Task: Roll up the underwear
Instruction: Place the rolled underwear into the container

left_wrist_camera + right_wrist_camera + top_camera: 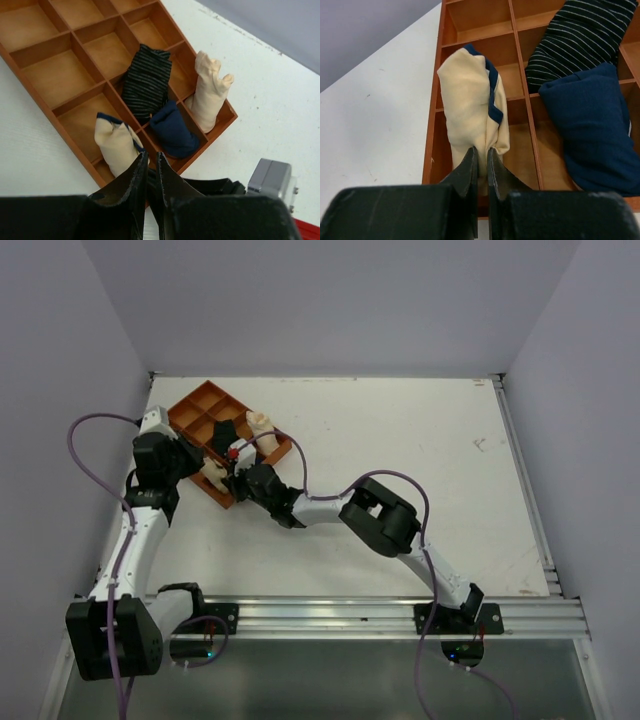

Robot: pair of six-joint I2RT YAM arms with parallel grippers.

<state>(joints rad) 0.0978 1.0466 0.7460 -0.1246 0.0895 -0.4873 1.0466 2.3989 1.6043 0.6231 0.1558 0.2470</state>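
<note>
Looking down from above, I find the underwear (212,472) upright in the tray (188,398), left of centre. In the left wrist view, my left gripper (151,157) sits nearly closed and empty beside it. In the right wrist view, my right gripper (480,152) pinches its soft, light bottom fold, a sensible hold.

wooden tray (205,400) on white table (420,460)

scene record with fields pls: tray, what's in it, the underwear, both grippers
tray: orange wood, divided, on the white table
underwear: beige, dark edge band, rolled up, in an edge compartment
other contents: striped roll, dark blue roll, cream roll
right gripper: shut on the underwear's lower end
left gripper: nearly shut, nothing seen held, beside the underwear
</note>
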